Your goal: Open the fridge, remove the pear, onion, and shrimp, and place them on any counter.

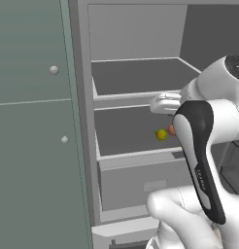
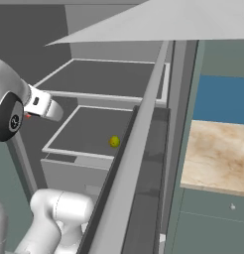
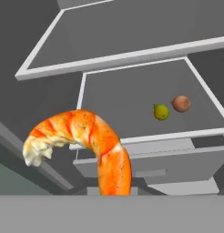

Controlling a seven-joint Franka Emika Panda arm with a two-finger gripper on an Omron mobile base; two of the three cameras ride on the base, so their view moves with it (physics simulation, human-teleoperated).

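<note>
Shrimp is held clamped in the fingers just outside the open fridge, judged ready for placing in the fridge, while pear and onion are left near the lower shelf's right edge.
</note>
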